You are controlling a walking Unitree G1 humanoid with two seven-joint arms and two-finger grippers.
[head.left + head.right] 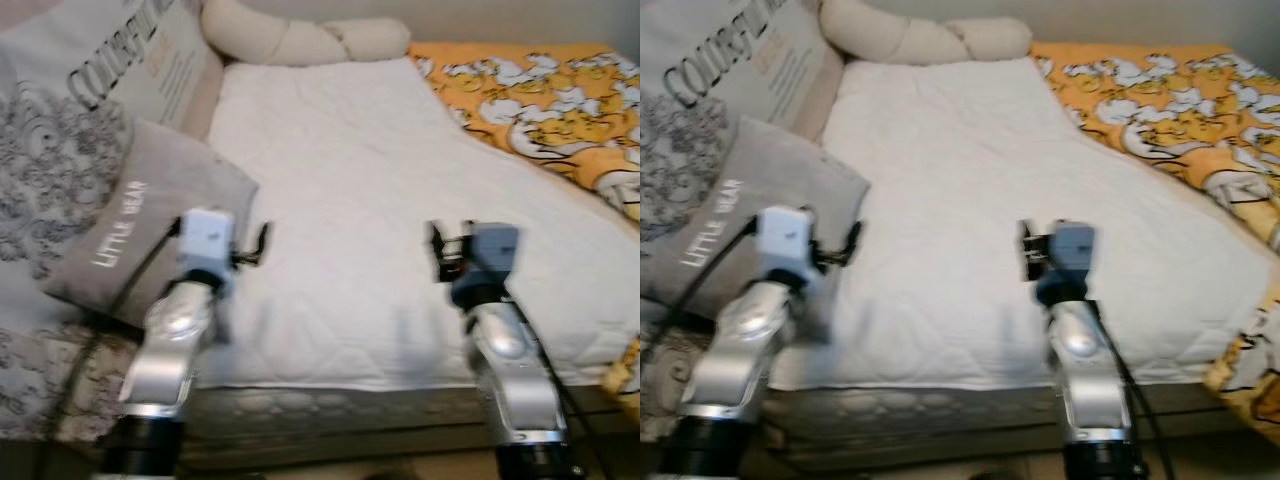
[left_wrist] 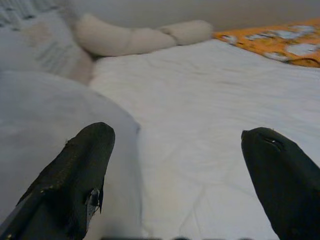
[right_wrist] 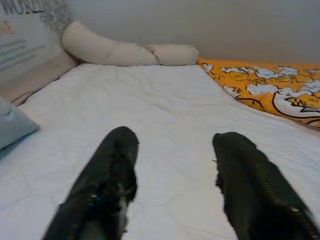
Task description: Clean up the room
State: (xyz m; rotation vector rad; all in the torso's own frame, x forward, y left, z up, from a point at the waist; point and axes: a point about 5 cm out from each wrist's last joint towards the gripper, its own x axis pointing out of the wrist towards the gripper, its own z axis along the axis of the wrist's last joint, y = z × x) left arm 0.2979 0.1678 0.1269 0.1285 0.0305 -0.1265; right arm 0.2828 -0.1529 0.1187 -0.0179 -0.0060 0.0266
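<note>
Fingers of left gripper (image 2: 175,185) spread wide, holding nothing, over the bed's (image 1: 400,330) near left edge, just beside grey "LITTLE BEAR" cushion (image 1: 150,220). Right gripper (image 3: 175,185) fingers moderately apart, empty, above the near edge of white quilt (image 1: 380,200). Quilt lies flat and fairly smooth. Orange patterned blanket (image 1: 540,100) bunched along the bed's right side; cream bolster (image 1: 300,40) at far edge. Judgement: tidying barely begun; cushion and blanket not yet straightened.

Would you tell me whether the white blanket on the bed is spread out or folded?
Spread out: the white blanket lies flat across the bed.
</note>
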